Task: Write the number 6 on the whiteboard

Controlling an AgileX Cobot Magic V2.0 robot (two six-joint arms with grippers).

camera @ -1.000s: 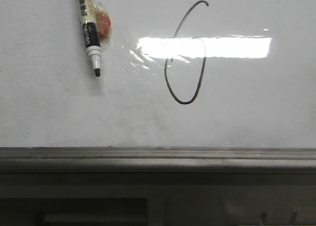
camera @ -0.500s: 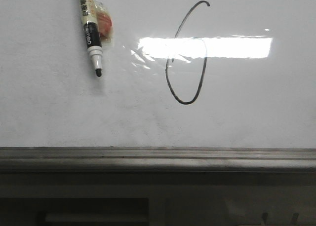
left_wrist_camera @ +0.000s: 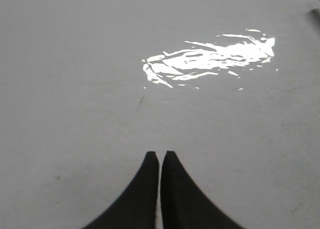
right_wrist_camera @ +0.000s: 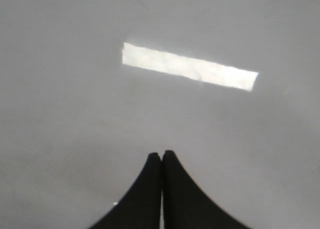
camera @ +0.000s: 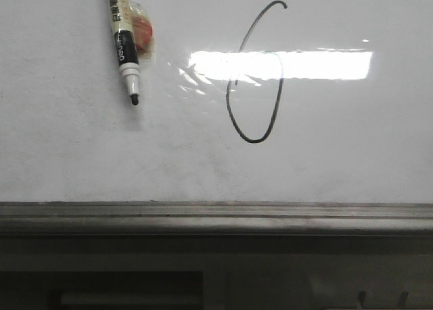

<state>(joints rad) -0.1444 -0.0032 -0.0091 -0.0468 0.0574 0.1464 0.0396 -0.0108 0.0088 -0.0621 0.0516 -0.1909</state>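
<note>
The number 6 (camera: 254,141) is a thin black line on the whiteboard (camera: 338,154), a tall narrow loop with a hooked tail on top, right of centre in the front view. Neither gripper shows in the front view. In the left wrist view my left gripper (left_wrist_camera: 160,154) hangs over bare white board, its fingers together with only a hairline gap and nothing between them. My right gripper (right_wrist_camera: 162,153) is shut and empty over bare board too. The 6 does not show in either wrist view.
A black-tipped marker pen (camera: 123,39) lies on the board at upper left, its tip pointing toward the near edge, with an orange item in clear wrap (camera: 143,34) beside it. A bright light reflection (camera: 318,65) crosses the 6. A grey metal rail (camera: 216,216) runs along the board's near edge.
</note>
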